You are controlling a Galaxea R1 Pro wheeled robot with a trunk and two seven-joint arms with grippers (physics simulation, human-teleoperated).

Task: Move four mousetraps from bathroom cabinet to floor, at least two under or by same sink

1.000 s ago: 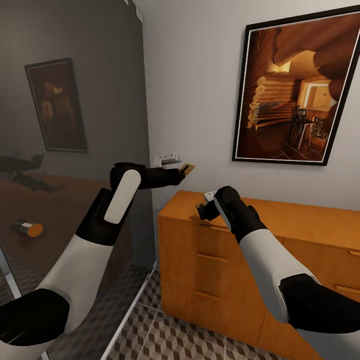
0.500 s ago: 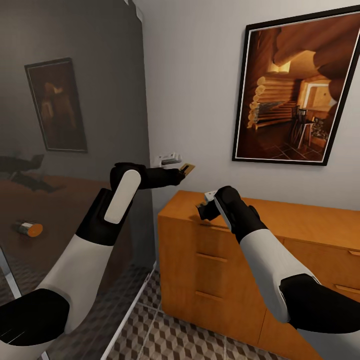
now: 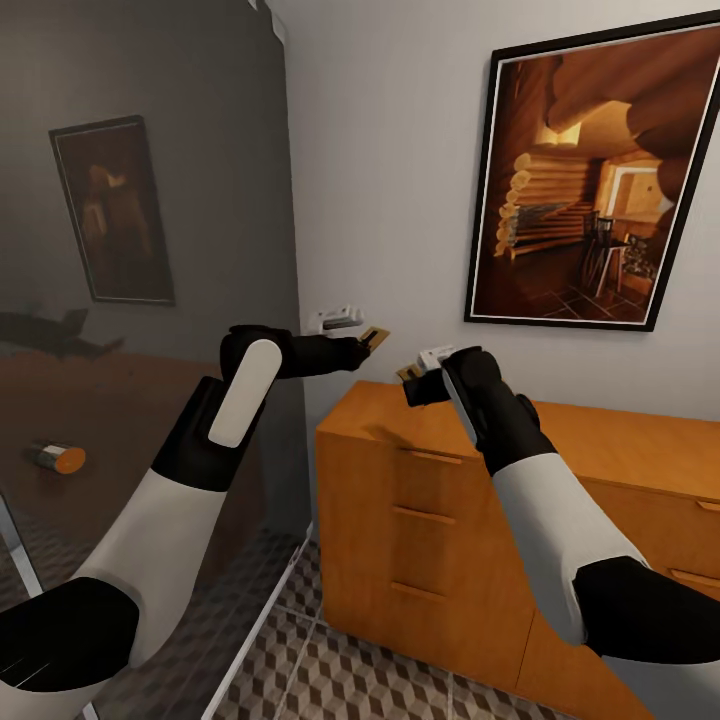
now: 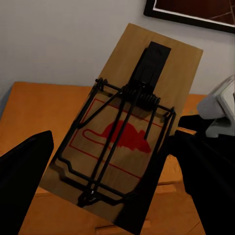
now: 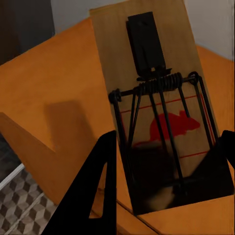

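— Holding anything, the left gripper (image 3: 362, 343)?
— Clamped on a mousetrap (image 4: 125, 132), raised near the wall, beside the cabinet (image 3: 450, 540).
— And the right gripper (image 3: 416, 378)?
— Pinched a second mousetrap (image 5: 161, 107) above the cabinet top, apparently clear of the wood. Cube-patterned bathroom floor (image 3: 340, 670) lay below. Framed picture (image 3: 590, 180) hung behind.

framed log-cabin picture (image 3: 590, 175) on white wall; orange-capped can (image 3: 55, 457) behind glass
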